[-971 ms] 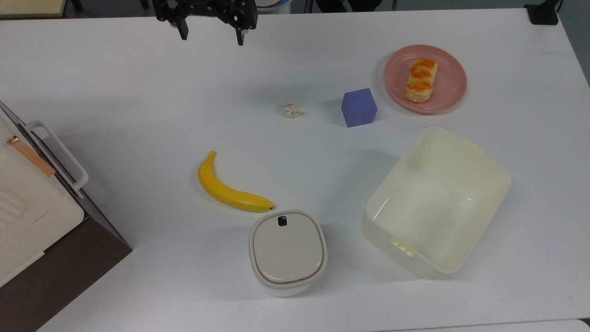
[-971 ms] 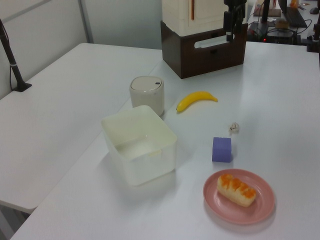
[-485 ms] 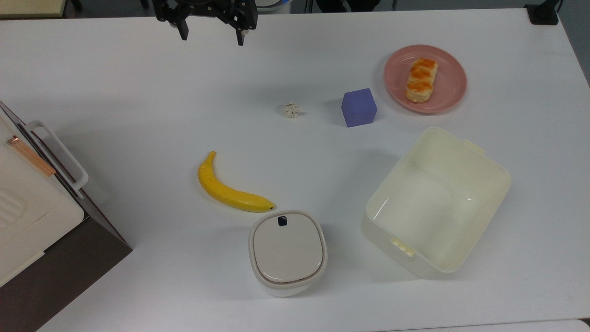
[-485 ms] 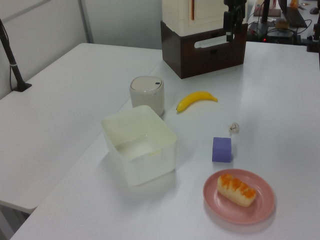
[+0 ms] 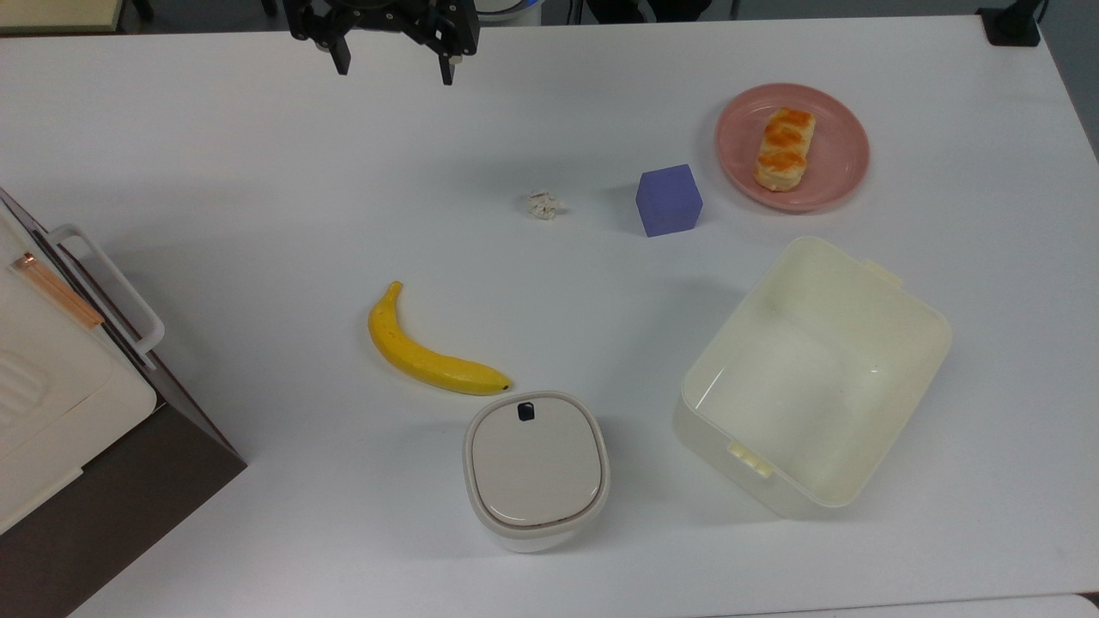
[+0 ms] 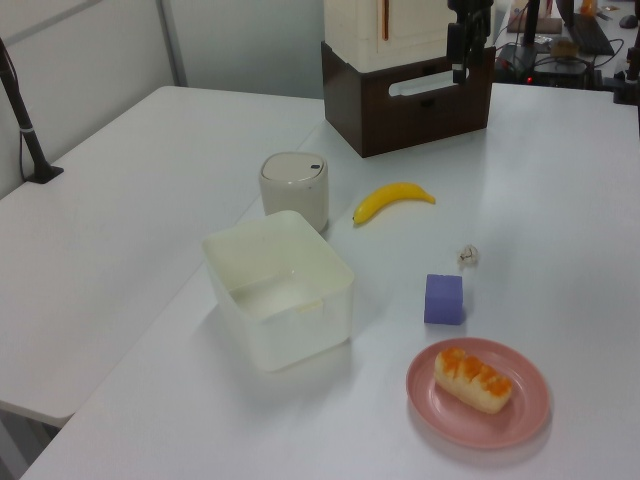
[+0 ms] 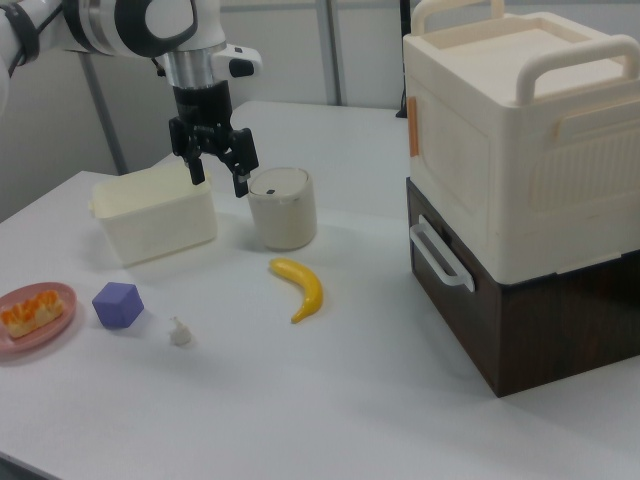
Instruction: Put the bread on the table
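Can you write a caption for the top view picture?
Open gripper hangs above the table, far from the bread on its pink plate.

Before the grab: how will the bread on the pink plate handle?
The bread looks soft, so a hard pinch would probably dent it. Its oblong, flat-lying shape probably won't roll. The glazed top might be slick. The shallow pink plate may slide if nudged.

no text, label, brand, number or sign can be read on anything here.

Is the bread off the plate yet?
No. The bread lies on the pink plate; the open gripper hangs far off.
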Tool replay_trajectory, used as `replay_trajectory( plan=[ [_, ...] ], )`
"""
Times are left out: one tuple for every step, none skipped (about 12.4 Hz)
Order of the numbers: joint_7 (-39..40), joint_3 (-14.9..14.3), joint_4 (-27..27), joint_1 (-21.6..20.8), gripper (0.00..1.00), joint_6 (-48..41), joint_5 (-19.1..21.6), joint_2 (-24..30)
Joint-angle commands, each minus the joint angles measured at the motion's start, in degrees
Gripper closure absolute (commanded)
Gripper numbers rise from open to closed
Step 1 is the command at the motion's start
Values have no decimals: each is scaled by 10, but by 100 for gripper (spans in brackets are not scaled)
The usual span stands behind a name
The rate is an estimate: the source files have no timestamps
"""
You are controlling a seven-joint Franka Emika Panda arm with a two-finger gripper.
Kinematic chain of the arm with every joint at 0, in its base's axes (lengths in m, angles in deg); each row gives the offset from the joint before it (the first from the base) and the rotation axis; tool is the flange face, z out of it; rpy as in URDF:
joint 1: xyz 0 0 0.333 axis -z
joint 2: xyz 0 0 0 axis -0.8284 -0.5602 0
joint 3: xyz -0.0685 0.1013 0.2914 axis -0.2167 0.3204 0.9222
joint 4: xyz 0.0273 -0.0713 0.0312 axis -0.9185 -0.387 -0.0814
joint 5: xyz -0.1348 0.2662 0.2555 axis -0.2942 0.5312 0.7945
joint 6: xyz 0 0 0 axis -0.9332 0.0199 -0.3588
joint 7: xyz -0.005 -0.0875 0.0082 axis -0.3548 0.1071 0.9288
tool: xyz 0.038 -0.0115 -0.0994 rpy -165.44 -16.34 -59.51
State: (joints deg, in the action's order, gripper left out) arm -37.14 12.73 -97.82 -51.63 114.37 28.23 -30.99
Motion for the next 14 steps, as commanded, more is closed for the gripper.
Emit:
replay_trajectory(
  plan=[
    [8,-2,-13,-9,0,-11,-8,7],
    [8,-1,-15,-19,0,-14,-8,6],
    [6,-1,-23,-29,0,-14,-8,6],
    [2,-1,-28,-35,0,-14,-8,8],
    [-24,-1,-31,-53,0,-15,-8,7],
    [-56,-1,-33,-67,0,-13,-8,6],
    [-93,-1,-43,-85,0,-11,-7,8],
    [-129,0,-52,-104,0,-9,-5,11],
    [-157,2,-60,-127,0,-7,-3,15],
    [-178,7,-70,-147,0,-1,0,17],
    [-197,19,-84,-159,0,16,2,22],
    [-236,44,-111,-171,0,61,12,25],
    [-264,60,-131,-178,0,93,17,25],
    [-291,82,-158,-191,0,129,20,24]
  ],
)
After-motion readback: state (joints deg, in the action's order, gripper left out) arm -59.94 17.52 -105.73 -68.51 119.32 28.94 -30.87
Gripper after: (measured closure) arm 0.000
